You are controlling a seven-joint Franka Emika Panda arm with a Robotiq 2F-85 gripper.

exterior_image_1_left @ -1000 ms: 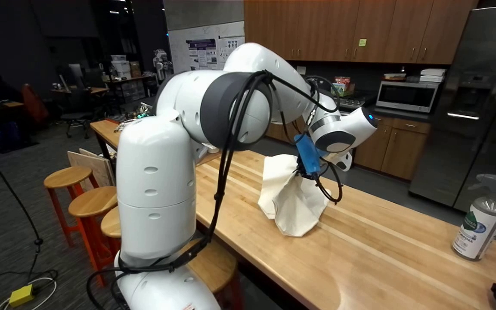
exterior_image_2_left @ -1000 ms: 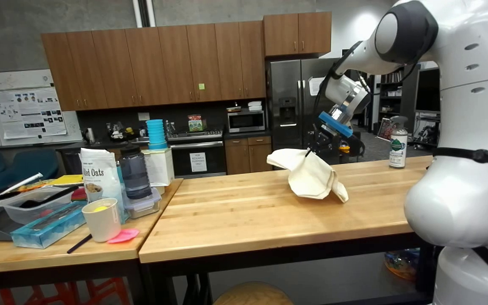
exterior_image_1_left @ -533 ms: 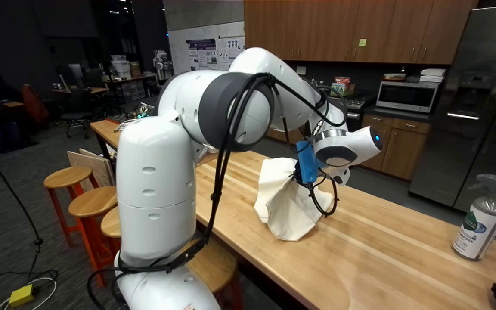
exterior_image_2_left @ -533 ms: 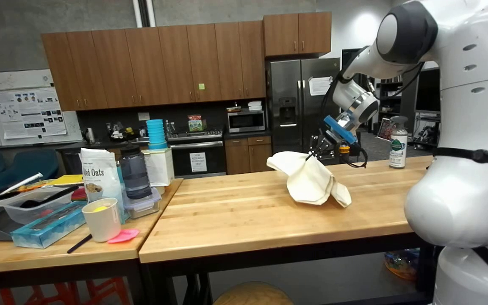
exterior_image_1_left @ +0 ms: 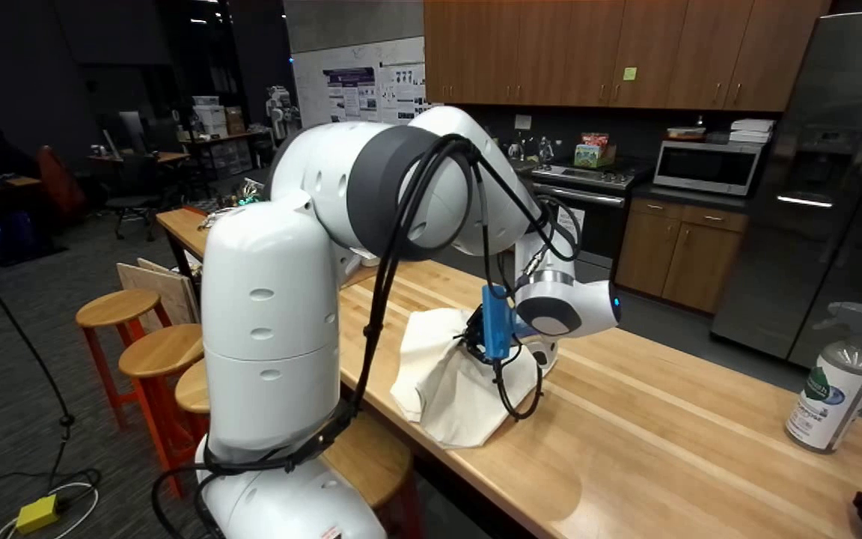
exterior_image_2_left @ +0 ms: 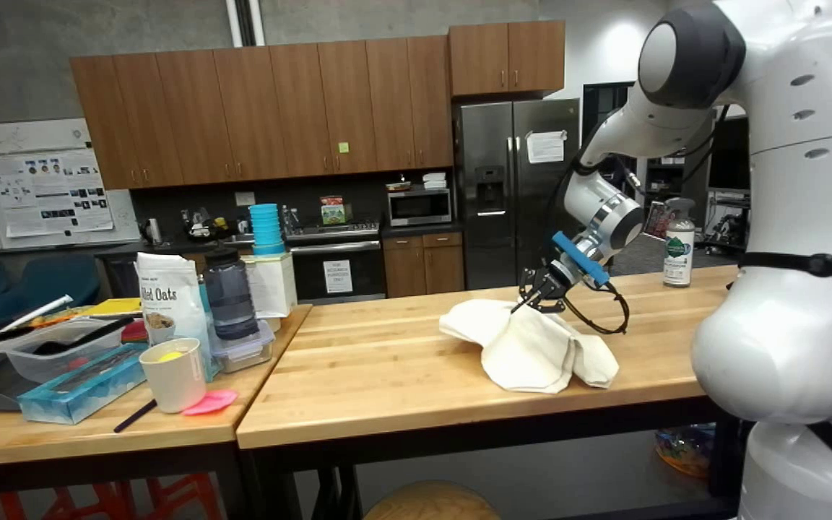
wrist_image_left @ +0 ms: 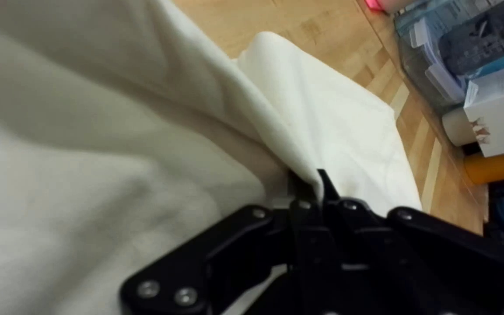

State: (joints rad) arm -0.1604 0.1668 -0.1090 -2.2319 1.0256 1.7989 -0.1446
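Cream cloth (exterior_image_2_left: 531, 354), pinched in the end effector (wrist_image_left: 315, 187), sagged near the edge of the tabletop (exterior_image_2_left: 358, 390) by the stool (exterior_image_2_left: 432, 503); pulled that way, its loose folds could have slid over

Room at 9 o'clock, obstacles at 2 and 3
In an exterior view, clocked from the cream cloth (exterior_image_2_left: 535, 350), the table (exterior_image_2_left: 373, 361) lies bare toward 9, up to a dark bottle (exterior_image_2_left: 232, 300) on the adjoining tabletop (exterior_image_2_left: 91, 438); a cable loop (exterior_image_2_left: 627, 314) hangs at 2, spray bottle (exterior_image_2_left: 678, 251) beyond; the arm's column (exterior_image_2_left: 777, 347) bars 3.
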